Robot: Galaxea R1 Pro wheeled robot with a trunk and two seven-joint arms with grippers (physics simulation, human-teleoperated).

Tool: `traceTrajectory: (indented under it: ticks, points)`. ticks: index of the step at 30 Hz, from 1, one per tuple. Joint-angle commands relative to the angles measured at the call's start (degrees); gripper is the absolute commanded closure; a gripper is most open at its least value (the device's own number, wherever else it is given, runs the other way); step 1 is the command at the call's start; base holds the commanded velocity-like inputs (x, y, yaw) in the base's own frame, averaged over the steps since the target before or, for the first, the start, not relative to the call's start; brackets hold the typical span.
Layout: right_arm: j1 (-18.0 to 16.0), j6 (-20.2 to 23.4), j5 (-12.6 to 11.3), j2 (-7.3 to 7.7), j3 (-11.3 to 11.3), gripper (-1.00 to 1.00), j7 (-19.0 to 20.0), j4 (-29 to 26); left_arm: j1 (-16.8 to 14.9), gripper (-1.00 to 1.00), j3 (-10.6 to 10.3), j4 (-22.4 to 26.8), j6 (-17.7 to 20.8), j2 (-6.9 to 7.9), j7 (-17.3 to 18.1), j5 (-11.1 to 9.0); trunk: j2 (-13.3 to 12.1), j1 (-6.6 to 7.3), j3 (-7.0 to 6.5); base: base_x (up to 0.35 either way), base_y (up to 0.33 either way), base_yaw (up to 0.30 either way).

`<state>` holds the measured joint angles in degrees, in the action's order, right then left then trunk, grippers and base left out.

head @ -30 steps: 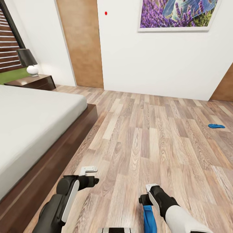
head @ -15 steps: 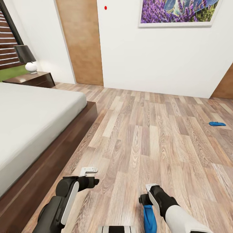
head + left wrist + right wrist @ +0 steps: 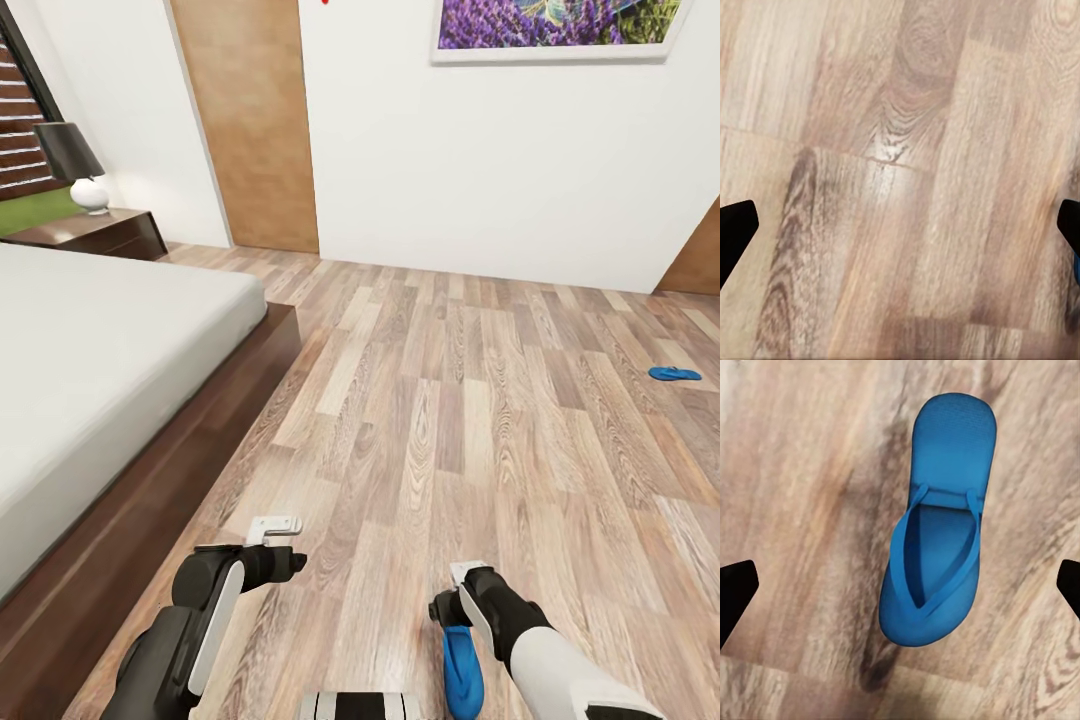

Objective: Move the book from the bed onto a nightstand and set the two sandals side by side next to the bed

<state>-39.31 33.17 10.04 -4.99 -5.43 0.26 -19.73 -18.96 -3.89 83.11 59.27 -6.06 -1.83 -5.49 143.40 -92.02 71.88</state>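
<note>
Right tool (image 3: 900, 585) wide open over a blue sandal (image 3: 937, 521) on the floor (image 3: 450, 400), left tool (image 3: 900, 232) wide and empty; second sandal (image 3: 674, 374) well apart from the bed (image 3: 100, 340), book unseen; risk of nudging the near sandal askew through an off-centre closing.

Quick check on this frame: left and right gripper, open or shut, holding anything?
Left gripper: open, empty, above bare wood floor.
Right gripper: open, holding nothing; a blue sandal lies on the floor between its spread fingertips.
</note>
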Motion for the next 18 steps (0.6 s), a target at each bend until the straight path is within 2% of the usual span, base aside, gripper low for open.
traceTrajectory:
  ticks: [1,14,18]
  points:
    - [-0.04,0.25,0.43,-0.04,-0.53,-1.0,0.04,-0.07,-0.02,-1.0,0.02,0.04,0.24,-0.01,-0.19,-0.4,0.02,0.01,0.04,0.0,0.0,0.0]
    - [-0.46,0.3,0.42,-0.09,-0.69,-1.0,-0.03,-0.11,-0.02,-1.0,0.02,-0.02,0.23,0.0,-0.19,-0.4,0.02,0.01,0.04,0.0,0.0,0.0]
    - [-0.81,0.31,0.42,-0.06,-0.71,-1.0,-0.06,-0.05,-0.02,-1.0,0.02,-0.04,0.23,0.0,-0.19,-0.4,0.07,-0.09,0.93,0.0,0.0,0.0]
